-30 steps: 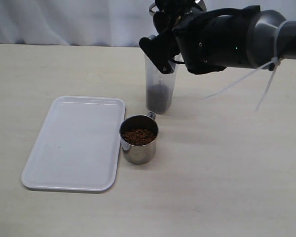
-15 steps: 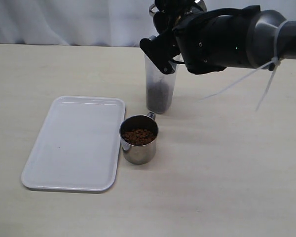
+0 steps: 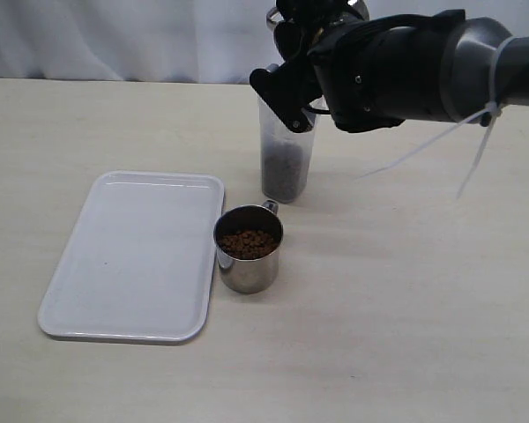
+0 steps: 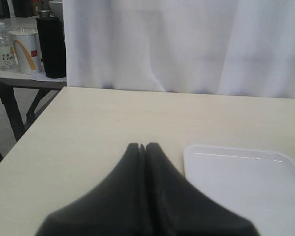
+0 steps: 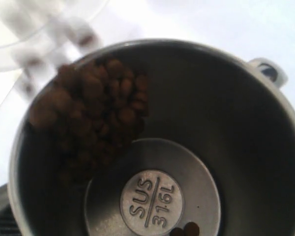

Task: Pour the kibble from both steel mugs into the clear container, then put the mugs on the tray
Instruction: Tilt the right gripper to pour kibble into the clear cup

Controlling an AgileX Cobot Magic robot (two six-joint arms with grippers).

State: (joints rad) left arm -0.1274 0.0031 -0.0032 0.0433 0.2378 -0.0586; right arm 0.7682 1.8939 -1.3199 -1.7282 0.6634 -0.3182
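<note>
The right claw (image 3: 298, 40) is clamped on a shiny round steel mug (image 5: 226, 123), tipped so the small brown kibble (image 5: 98, 113) slides into the tall clear container (image 3: 285, 167) (part full). The other steel mug (image 3: 248, 249), full of pellets, stands just beside the flat white tray (image 3: 132, 256). The left claw (image 4: 143, 147) is pressed together near the tray.

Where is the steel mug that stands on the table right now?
In the exterior view, the steel mug stands near the middle of the table, close beside the right edge of the tray, with the clear container just behind it.
</note>
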